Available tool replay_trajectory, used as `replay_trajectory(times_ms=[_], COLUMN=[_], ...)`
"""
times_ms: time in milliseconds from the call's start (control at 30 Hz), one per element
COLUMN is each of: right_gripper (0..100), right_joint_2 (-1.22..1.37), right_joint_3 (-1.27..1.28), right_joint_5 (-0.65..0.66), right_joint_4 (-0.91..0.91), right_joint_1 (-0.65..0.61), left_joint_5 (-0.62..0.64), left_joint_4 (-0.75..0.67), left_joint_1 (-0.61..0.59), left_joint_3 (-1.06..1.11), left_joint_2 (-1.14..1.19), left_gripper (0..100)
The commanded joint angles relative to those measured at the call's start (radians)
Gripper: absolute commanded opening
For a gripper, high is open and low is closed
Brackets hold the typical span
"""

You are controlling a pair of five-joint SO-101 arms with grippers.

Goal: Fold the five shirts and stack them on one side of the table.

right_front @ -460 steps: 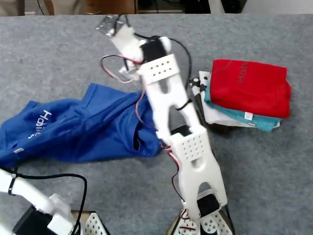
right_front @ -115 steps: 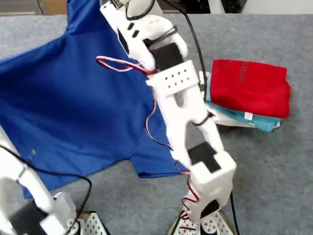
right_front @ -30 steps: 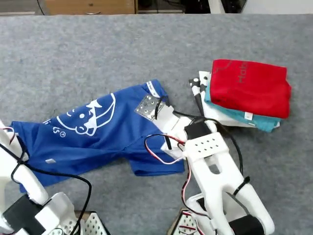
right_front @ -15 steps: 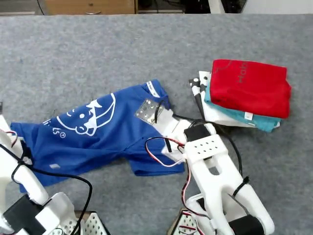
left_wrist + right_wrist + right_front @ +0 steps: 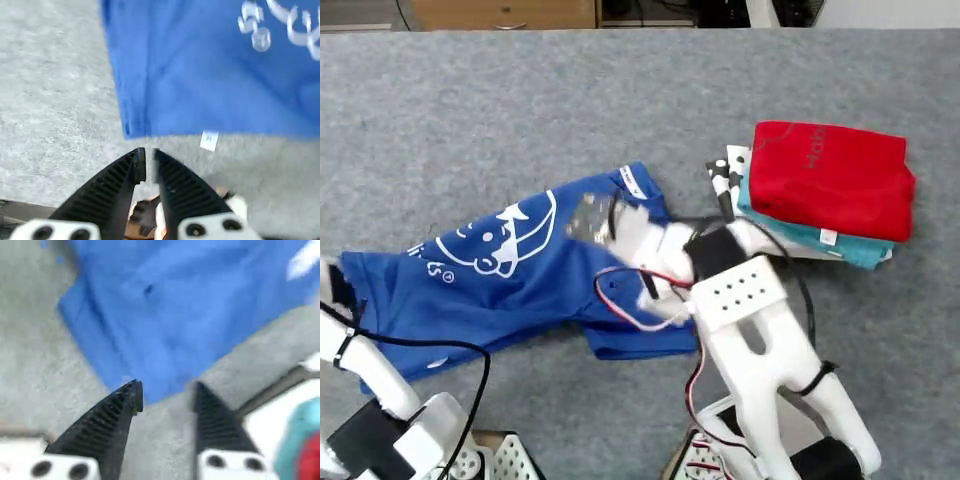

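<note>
High view: one blue shirt; stack of perhaps four.

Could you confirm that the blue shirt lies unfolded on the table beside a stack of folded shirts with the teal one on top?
Not quite: the high view shows the red shirt as the top one, with the teal shirt beneath it. The rest holds: the blue shirt lies unfolded on the table beside them.
</note>
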Motion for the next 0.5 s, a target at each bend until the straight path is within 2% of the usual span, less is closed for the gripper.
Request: replay_trajectory(times_ms=[0, 133, 467], right_gripper=[4.7, 1.8, 0.3], right_joint_2=[0.079, 0.352, 1.119], right_joint_3=[-0.128, -0.243, -0.924], right_joint_5=[-0.029, -0.031, -0.032], right_joint_4=[-0.164, -0.338, -0.428], right_joint_1=[0.012, 0.016, 0.085], left_joint_5=[0.121, 0.207, 0.244], left_joint_4=[-0.127, -0.236, -0.296], left_joint_1=[0.083, 0.152, 0.15], left_joint_3=[-0.032, -0.06, -0.379], left_joint_2=[0.064, 0.274, 0.723], left_gripper=[2, 2, 2])
